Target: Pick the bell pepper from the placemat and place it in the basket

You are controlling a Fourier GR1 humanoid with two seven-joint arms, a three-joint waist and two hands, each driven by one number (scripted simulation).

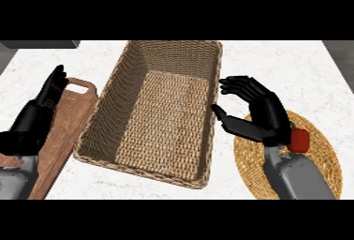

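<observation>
A rectangular wicker basket is sitting beside a round woven placemat. The right robot hand is hovering open and holding nothing, just beside the red pepper. The left robot hand is resting open.

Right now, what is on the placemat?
The red bell pepper lies on the placemat, half hidden behind the open right hand. Whatever lies under the hand and forearm is covered.

The white, speckled counter holds three things. A big woven basket sits in the middle. A round straw placemat lies just right of the basket. A brown wooden board lies just left of it.
</observation>
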